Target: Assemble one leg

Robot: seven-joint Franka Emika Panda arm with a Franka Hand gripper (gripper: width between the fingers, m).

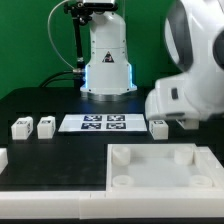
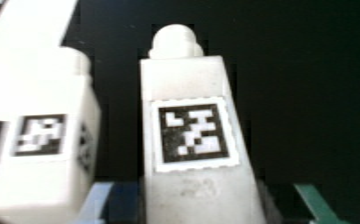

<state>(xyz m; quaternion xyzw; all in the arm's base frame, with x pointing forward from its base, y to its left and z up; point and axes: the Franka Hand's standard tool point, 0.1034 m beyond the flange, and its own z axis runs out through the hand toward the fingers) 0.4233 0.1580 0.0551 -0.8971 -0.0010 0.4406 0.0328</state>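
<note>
In the wrist view a white leg (image 2: pixel 195 120) with a square marker tag on its face lies lengthwise between my fingers, its rounded peg end pointing away. My gripper (image 2: pixel 207 203) is open and straddles the leg. The blue finger (image 2: pixel 100 203) and the green finger (image 2: pixel 312 200) each stand off from it with a dark gap. A second leg (image 2: pixel 35 115) lies close beside it. In the exterior view the arm covers most of this spot and one leg (image 1: pixel 158 127) shows under it. Two more legs (image 1: pixel 20 128) (image 1: pixel 46 126) stand at the exterior view's left.
The large flat white square piece with corner sockets (image 1: pixel 160 178) lies at the front. The marker board (image 1: pixel 105 123) lies mid-table. A white part shows at the left edge (image 1: pixel 2 158). The robot base (image 1: pixel 107 60) stands at the back.
</note>
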